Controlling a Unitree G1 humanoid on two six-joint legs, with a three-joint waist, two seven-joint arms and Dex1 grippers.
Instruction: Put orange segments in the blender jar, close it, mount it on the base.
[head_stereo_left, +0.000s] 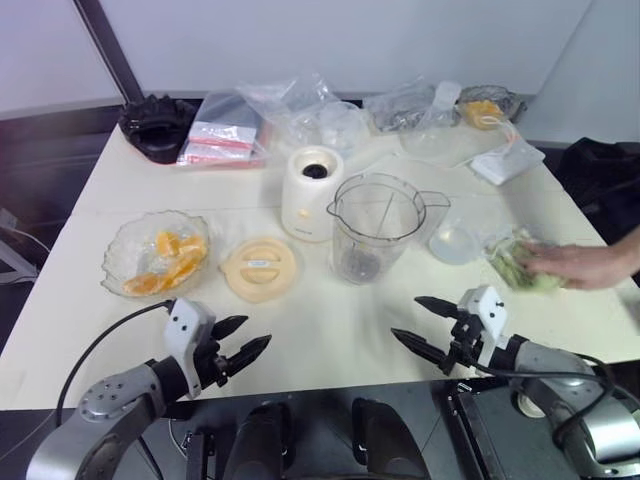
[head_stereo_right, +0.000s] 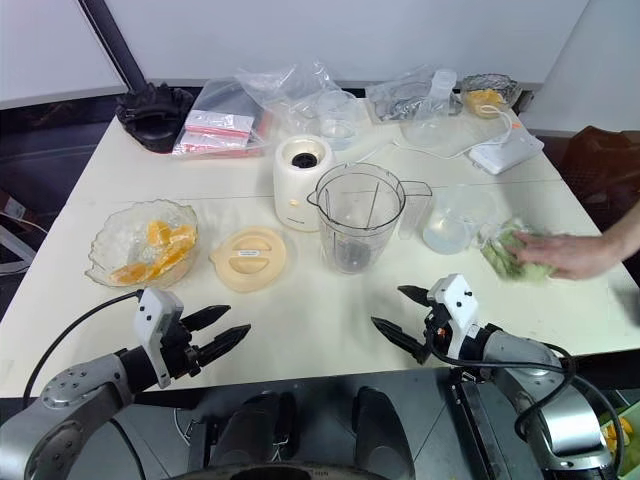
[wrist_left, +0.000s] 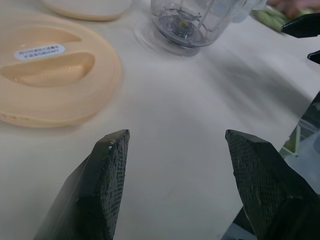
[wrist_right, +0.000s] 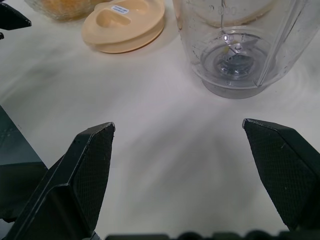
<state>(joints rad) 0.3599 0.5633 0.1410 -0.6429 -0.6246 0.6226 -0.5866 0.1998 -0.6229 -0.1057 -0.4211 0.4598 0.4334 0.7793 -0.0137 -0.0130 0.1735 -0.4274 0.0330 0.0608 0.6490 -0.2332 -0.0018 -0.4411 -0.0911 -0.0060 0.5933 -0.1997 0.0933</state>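
Several orange segments (head_stereo_left: 168, 262) lie in a clear glass bowl (head_stereo_left: 123, 250) at the table's left. The blender jar (head_stereo_left: 376, 228) stands upright and empty in the middle, its dark blade hub (wrist_right: 234, 64) visible at the bottom. The cream-white base (head_stereo_left: 311, 192) stands just behind it to the left. A pale orange lid (head_stereo_left: 259, 267) lies flat between bowl and jar. My left gripper (head_stereo_left: 242, 341) hovers open over the near table edge, in front of the lid. My right gripper (head_stereo_left: 425, 322) is open too, in front of the jar. Both hold nothing.
A person's hand (head_stereo_left: 575, 266) wipes the table with a green cloth (head_stereo_left: 515, 262) at the right edge. A small clear cup (head_stereo_left: 455, 242) stands beside the jar. Plastic bags (head_stereo_left: 285, 110), a black ridged object (head_stereo_left: 156, 124) and a white device (head_stereo_left: 507, 160) line the back.
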